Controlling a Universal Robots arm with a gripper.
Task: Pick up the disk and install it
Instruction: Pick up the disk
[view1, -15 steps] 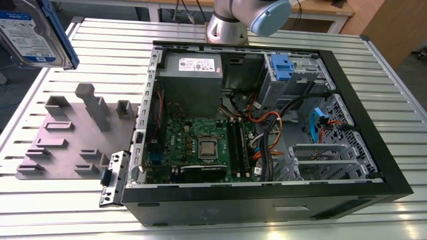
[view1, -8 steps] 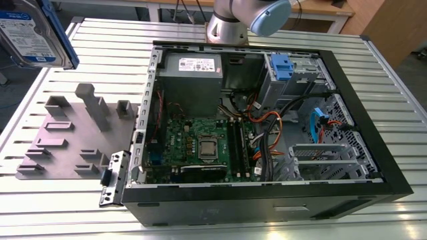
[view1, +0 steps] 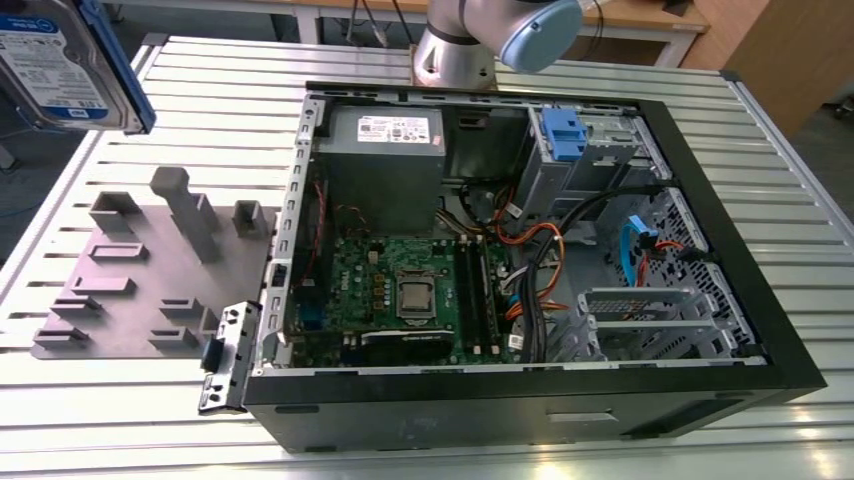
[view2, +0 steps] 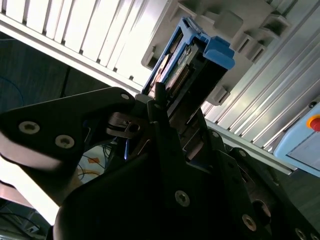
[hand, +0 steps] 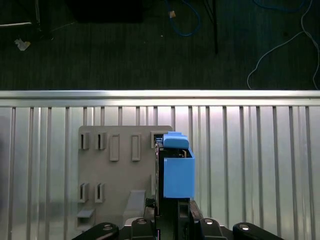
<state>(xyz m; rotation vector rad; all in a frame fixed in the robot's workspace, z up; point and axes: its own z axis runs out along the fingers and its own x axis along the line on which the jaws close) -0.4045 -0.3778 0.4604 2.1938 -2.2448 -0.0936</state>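
1. Black gripper (view2: 165, 112) sits closest in both wrist views, jaws clamped on the disk (hand: 177, 172).
2. Disk is held off the bench (view1: 134, 420), over the grey fixture plate (hand: 115, 170), at the exterior view's far left.
3. Open computer case (view1: 507, 410) lies at the plate's right.

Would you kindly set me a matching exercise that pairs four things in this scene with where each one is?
Things:
1. disk
2. grey fixture plate
3. power-supply box
4. green circuit board

Places:
A. lying flat on the slatted table, at the exterior view's left of the computer case
B. inside the case, in its far corner at the exterior view's left
C. held up in the air above the table
D. inside the case, flat on its floor

Pairs: 1-C, 2-A, 3-B, 4-D
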